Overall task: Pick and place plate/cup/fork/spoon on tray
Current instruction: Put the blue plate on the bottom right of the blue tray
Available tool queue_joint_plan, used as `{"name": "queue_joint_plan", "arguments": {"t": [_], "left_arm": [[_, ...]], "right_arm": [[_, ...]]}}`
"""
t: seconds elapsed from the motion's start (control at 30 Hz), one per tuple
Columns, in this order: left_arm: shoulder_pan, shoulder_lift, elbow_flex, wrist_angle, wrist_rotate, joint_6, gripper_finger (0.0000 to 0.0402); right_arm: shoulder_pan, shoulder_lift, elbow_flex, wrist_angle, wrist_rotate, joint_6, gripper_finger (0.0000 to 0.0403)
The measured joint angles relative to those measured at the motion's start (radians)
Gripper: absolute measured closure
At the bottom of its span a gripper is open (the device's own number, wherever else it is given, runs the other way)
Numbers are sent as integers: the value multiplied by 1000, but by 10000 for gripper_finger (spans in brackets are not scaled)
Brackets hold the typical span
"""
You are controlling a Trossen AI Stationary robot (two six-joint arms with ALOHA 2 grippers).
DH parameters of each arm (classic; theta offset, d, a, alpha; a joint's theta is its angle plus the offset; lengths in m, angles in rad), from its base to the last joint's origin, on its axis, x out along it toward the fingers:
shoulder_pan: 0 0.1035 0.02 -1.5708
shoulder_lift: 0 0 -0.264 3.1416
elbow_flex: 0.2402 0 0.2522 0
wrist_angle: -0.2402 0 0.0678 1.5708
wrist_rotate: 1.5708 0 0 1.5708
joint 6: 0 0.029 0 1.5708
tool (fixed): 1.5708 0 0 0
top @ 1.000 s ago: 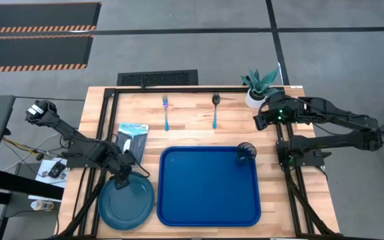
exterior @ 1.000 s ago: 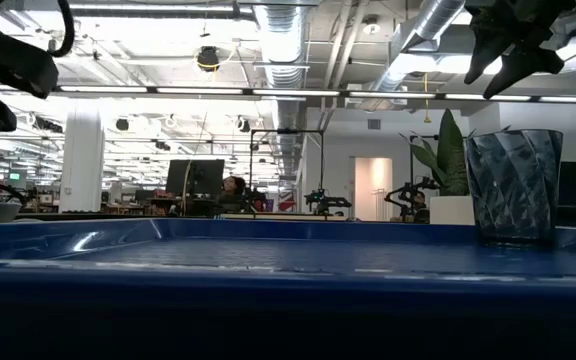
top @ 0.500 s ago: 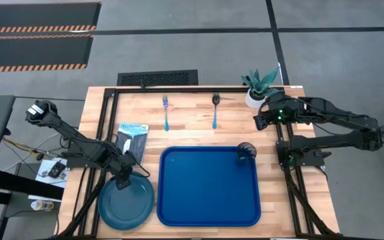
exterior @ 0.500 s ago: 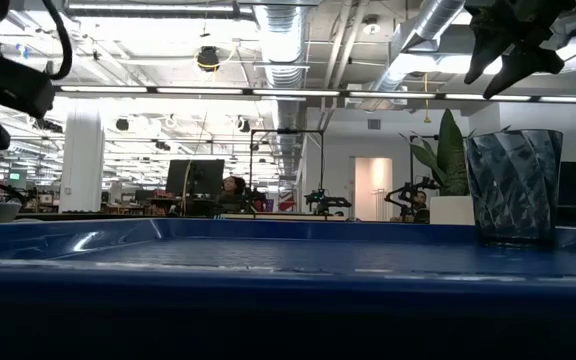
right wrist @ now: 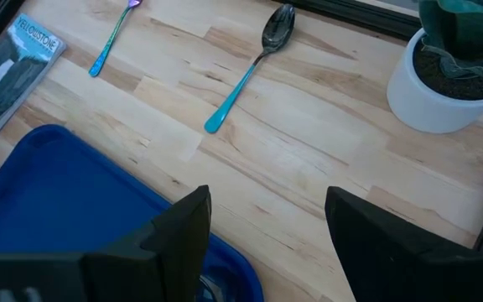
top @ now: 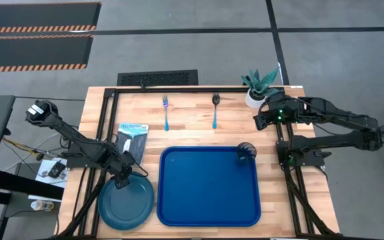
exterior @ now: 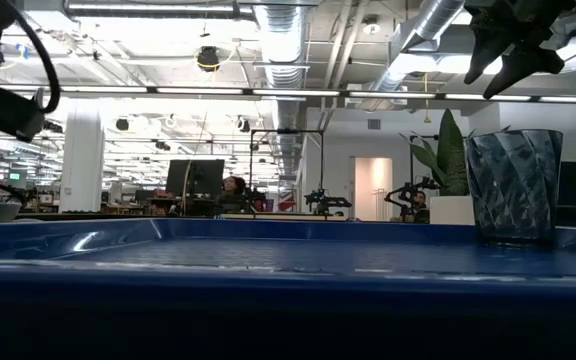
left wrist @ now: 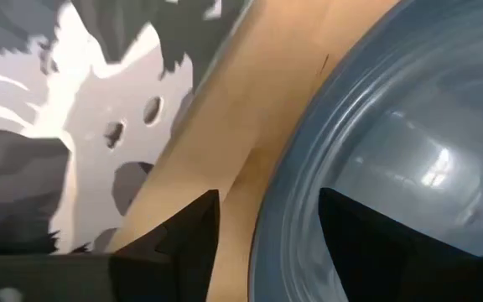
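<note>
Left gripper [top: 123, 177] stood spread, fingers astride the rim of the plate [top: 126, 204], which lay on the table beside the tray [top: 209, 187]. Recommended: seat deeper over the rim before closing, then lift level.

Robotics lab: exposed ducts [exterior: 280, 40], distant workstations [exterior: 193, 185].

Overhead view evenly lit, soft short shadows, no harsh glare. Low view backlit: ceiling strip lights from 10 to 2 o'clock blow out, near rim of the tray [exterior: 268, 300] goes almost black and soft. Left wrist view very close and blurred, with a specular highlight on the plate [left wrist: 409, 168]. Right wrist view bright, table sharp, fingers defocused.
</note>
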Motion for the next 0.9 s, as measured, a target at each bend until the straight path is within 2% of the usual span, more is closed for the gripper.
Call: {"name": "queue_joint_plan", "arguments": {"t": [0.17,0.4,0.73,0.9], "left_arm": [[0,0,-6,7,0,-4,274],[-1,0,-6,5,5,-7,389],[0,1,-6,3,18,-41,399],[0,1,-3,0,82,-77,401]], "right_arm": [[0,0,0,0,0,0,143],[0,0,0,0,16,-3,143],[0,0,0,3,27,-3,143],[0,0,0,16,27,-2,143]]}}
